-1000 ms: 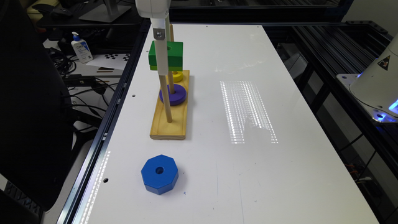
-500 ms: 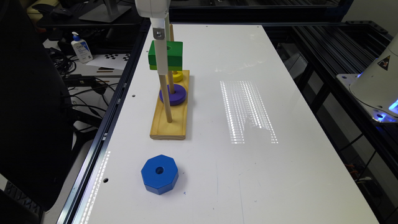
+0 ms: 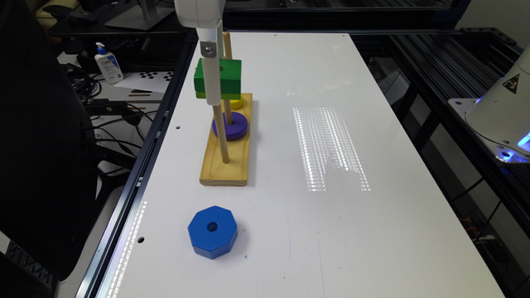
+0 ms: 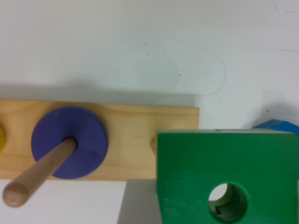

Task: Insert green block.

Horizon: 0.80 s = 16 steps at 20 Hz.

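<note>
Gripper (image 3: 212, 89) grips green block (image 3: 225, 76) above pegs; table's (image 3: 372, 231) right side open.

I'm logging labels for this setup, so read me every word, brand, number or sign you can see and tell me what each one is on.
"CeraVe", only partly legible: on the white pump bottle beside the table.
Yellow warning triangle, symbol too small to read: on the white robot base.
Black-and-white checker pattern, no text: on the paper sheet.
No text on the green block or other pieces.
</note>
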Motion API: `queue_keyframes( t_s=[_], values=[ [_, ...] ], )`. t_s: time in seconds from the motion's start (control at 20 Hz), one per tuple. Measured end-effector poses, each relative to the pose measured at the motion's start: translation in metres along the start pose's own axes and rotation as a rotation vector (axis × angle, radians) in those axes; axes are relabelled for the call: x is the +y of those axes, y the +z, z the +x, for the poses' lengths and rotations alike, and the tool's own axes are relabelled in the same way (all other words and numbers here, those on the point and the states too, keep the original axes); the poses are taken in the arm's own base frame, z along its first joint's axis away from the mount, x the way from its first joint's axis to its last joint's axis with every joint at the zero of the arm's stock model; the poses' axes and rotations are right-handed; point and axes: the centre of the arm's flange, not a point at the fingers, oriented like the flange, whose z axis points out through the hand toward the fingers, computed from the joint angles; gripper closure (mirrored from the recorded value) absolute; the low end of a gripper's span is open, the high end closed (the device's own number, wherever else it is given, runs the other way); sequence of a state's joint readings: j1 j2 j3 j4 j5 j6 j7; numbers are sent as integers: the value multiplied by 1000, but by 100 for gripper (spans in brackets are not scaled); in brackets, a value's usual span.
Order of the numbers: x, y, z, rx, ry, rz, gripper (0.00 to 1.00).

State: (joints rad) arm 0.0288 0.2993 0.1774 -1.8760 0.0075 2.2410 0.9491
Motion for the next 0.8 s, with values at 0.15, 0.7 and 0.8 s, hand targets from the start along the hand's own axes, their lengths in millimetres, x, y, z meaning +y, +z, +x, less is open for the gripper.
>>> queue_keyframes(
  t_s=[0.15,0.7,0.8],
  values=[
    [-3,0,-1,0,0,2,100],
    [4,0,8,10,9,-8,100],
    [6,1,11,12,12,-11,100]
  ],
)
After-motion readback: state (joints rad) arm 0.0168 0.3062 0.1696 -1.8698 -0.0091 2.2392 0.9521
